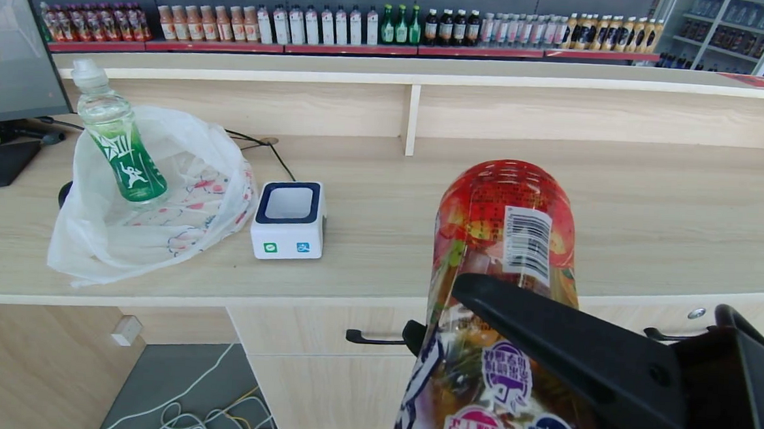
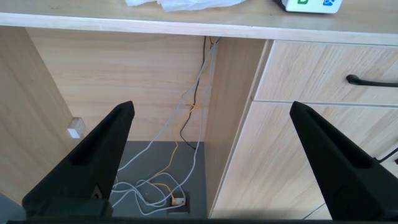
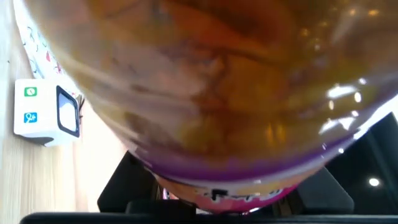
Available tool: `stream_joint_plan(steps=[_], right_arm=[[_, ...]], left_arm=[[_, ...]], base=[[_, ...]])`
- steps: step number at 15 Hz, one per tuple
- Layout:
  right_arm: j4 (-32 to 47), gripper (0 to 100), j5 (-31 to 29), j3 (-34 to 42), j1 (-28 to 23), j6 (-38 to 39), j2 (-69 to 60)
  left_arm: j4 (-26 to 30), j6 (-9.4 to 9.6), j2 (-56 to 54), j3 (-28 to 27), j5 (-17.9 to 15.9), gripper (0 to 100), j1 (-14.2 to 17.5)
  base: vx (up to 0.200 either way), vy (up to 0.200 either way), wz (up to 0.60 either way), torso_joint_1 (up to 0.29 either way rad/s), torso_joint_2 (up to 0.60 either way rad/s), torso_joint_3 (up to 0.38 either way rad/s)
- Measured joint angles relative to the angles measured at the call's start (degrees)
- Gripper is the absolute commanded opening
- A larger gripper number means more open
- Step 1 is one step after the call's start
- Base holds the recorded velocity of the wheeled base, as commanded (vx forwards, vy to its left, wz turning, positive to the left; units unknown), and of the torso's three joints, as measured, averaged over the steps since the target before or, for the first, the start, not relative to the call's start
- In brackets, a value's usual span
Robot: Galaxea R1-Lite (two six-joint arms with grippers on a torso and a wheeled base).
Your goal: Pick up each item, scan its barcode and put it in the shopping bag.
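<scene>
The bottle (image 1: 485,233) is held in the air over the front edge of the surface (image 1: 650,215), to the right of the scanner (image 1: 288,219) and well apart from it. Its long axis runs away from the robot, with the rounded red end tipped up toward the back. A white barcode (image 1: 527,245) sits on its upper side, and the round purple and pink stickers (image 1: 507,378) lower down are too skewed to read. The right gripper (image 1: 439,309) clamps it across the body. Left of the scanner the shopping bag (image 1: 86,245) lies open with a green bottle (image 1: 127,155) standing in it. The left gripper (image 2: 211,118) is held up before the cabinet (image 2: 298,155), its fingers (image 2: 106,149) wide apart.
</scene>
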Motion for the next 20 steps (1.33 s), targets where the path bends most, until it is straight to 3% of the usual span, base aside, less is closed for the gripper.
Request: stream_joint_plan(steps=[4, 10, 12, 14, 18, 20], right_arm=[[0.0, 0, -1.9, 1.4, -0.6, 10.0, 0.0], [0.0, 0, -11.5, 5.0, -0.9, 29.2, 0.1], [0.0, 0, -11.4, 5.2, -1.1, 41.8, 0.9], [0.0, 0, -9.5, 5.1, -1.2, 49.7, 1.8], [0.0, 0, -8.7, 3.0, -3.6, 54.3, 2.4], [0.0, 0, -8.7, 1.1, -5.4, 62.4, 2.7]], left_arm=[[0.0, 0.00, 0.0, 0.0, 0.0, 100, 0.0], [0.0, 0.00, 0.0, 0.0, 0.0, 100, 0.0], [0.0, 0.02, 0.0, 0.0, 0.0, 100, 0.0], [0.0, 0.02, 0.0, 0.0, 0.0, 100, 0.0], [0.0, 0.02, 0.0, 0.0, 0.0, 100, 0.0], [0.0, 0.02, 0.0, 0.0, 0.0, 100, 0.0]], base=[[0.000, 0.000, 0.00, 0.000, 0.00, 0.000], [0.000, 0.000, 0.00, 0.000, 0.00, 0.000], [0.000, 0.000, 0.00, 0.000, 0.00, 0.000], [0.000, 0.000, 0.00, 0.000, 0.00, 0.000], [0.000, 0.000, 0.00, 0.000, 0.00, 0.000], [0.000, 0.000, 0.00, 0.000, 0.00, 0.000]])
